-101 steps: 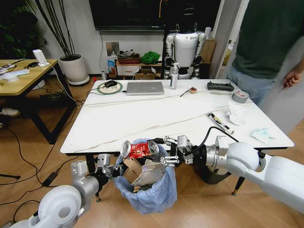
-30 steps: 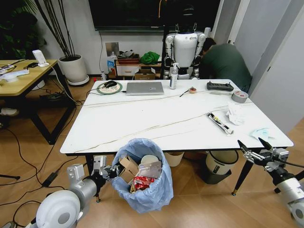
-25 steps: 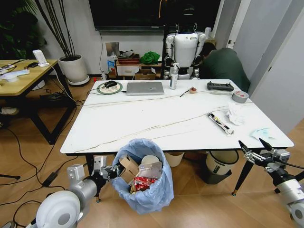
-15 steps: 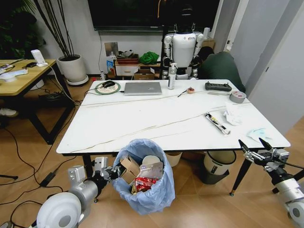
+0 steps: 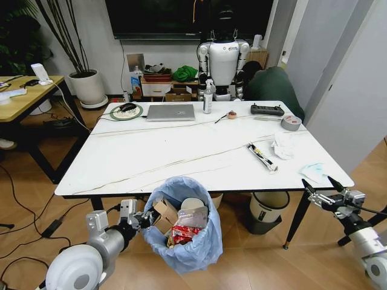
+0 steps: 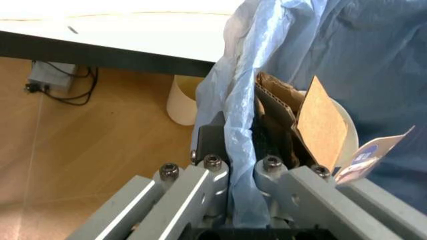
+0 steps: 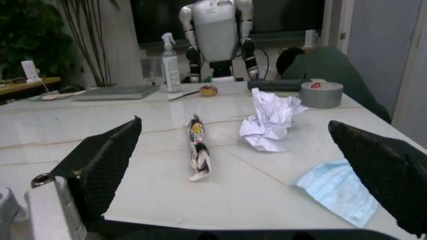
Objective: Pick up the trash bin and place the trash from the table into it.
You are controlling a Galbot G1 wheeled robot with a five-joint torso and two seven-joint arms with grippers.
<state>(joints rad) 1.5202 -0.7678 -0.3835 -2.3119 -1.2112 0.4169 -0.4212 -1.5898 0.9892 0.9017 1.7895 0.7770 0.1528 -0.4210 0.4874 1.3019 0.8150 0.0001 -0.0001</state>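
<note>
The trash bin (image 5: 181,232), lined with a baggy light-blue bag (image 6: 287,60), hangs in front of the table (image 5: 151,163). My left gripper (image 5: 141,220) is shut on its rim, and the fingers (image 6: 213,170) pinch the bag next to a cardboard packet (image 6: 320,125). Cardboard (image 5: 164,212), a paper cup (image 5: 192,204) and a crushed red can (image 5: 184,232) lie inside. My right gripper (image 5: 323,194) stands open off the table's front right corner. Trash on the table: a long wrapper (image 7: 198,145), a crumpled white tissue (image 7: 270,122) and a pale-blue face mask (image 7: 333,192).
A laptop (image 5: 171,112), spray bottle (image 5: 208,96), controller (image 5: 266,109) and grey tape roll (image 5: 291,122) sit at the table's far side. A white bin with a black rim (image 5: 269,208) stands under the table. A wood-topped desk (image 5: 24,90) is at the left.
My right gripper held a crushed red can over the bin, let it drop in and drew back to the table's right corner. The head camera has since shifted; the left gripper keeps its hold.
</note>
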